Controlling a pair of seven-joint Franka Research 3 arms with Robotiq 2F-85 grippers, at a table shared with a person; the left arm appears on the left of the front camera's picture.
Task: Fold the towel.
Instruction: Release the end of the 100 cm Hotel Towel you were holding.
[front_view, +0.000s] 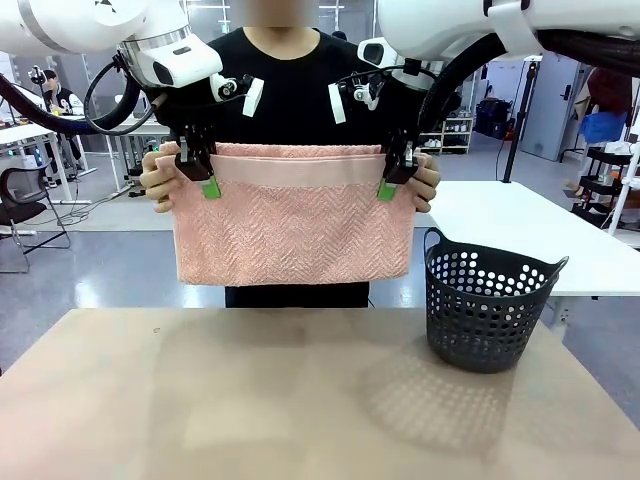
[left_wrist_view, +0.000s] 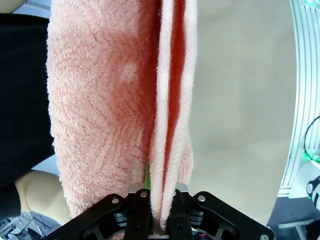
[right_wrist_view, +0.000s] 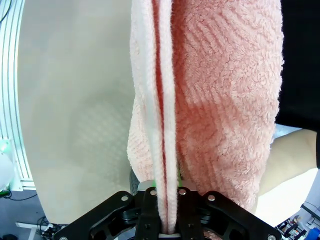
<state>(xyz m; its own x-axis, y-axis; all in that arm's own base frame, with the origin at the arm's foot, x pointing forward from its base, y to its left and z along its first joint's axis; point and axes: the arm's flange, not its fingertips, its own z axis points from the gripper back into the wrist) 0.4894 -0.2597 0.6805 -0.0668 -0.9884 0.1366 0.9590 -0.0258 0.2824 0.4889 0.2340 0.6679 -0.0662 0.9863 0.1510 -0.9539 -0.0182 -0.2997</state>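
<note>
The pale pink towel (front_view: 293, 228) hangs doubled over in the air above the far side of the table, its smooth hem band along the top. My left gripper (front_view: 205, 180) is shut on its upper left corner, and my right gripper (front_view: 391, 182) is shut on its upper right corner. A person's hands (front_view: 157, 177) hold the towel's top corners just outside both grippers. In the left wrist view the folded towel (left_wrist_view: 125, 100) runs up from between the shut fingers. The right wrist view has the towel (right_wrist_view: 210, 100) clamped the same way.
A dark perforated plastic basket (front_view: 488, 300) stands on the table at the right. The beige table (front_view: 250, 400) lies below the towel. The person in black stands right behind the towel. A white table (front_view: 530, 235) sits farther back right.
</note>
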